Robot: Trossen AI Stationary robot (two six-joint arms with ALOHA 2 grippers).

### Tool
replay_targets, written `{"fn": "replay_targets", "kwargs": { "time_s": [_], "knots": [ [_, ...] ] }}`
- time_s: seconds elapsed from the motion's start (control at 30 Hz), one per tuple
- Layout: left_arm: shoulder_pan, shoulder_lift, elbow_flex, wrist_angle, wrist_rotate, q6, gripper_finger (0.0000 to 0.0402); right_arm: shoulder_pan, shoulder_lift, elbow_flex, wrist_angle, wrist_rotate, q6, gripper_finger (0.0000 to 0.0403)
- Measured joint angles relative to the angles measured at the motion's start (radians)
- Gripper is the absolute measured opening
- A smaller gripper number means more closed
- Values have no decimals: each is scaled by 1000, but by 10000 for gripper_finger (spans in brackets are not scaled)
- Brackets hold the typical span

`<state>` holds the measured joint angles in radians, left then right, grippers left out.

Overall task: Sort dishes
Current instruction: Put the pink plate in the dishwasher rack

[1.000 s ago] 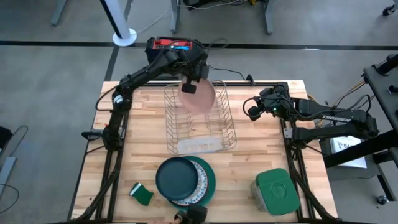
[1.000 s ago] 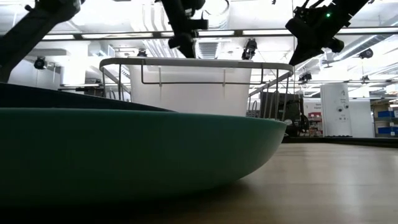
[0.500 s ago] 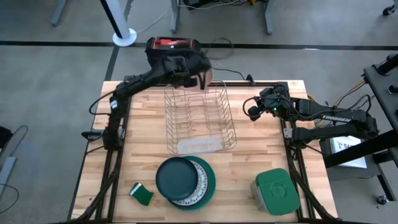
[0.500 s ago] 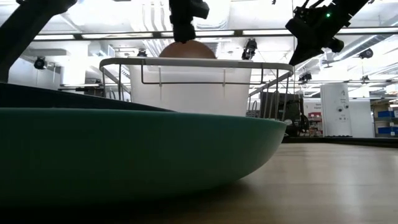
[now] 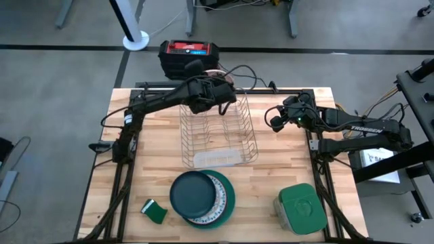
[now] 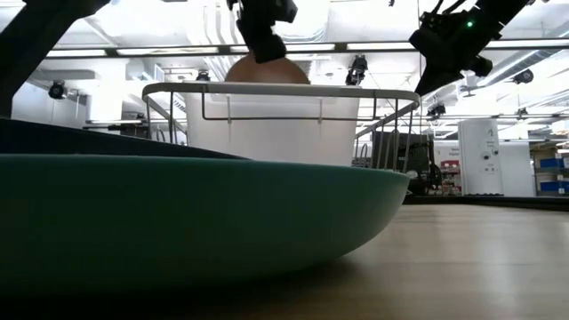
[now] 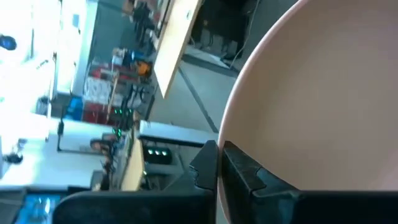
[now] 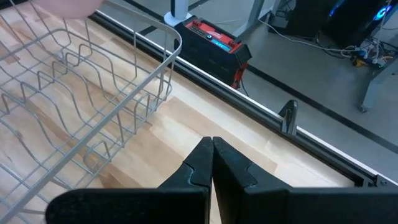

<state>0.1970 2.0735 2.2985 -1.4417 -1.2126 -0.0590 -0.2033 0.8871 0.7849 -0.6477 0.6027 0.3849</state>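
Rack (image 5: 217, 132): pink plate (image 7: 323, 93) clamped, in wrist and low views.

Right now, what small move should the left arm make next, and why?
Probably lower the pink plate into a slot of the rack. The left gripper holds it upright at the rack's far end, its top above the rim, so releasing now seems early.

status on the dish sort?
Left pincer shut on pink plate at rack far end. Right pincer shut, idle. Three plates stacked near.
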Motion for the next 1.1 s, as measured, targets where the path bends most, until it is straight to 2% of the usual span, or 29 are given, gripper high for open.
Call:
{"fn": "replay_targets", "kwargs": {
  "time_s": [0.57,1.1],
  "knots": [
    [43,8,-202,18,-33,-179,0,0,0,-2,0,0,0,0],
    [45,7,-320,137,-35,-179,0,0,0,-2,0,0,0,0]
  ]
}}
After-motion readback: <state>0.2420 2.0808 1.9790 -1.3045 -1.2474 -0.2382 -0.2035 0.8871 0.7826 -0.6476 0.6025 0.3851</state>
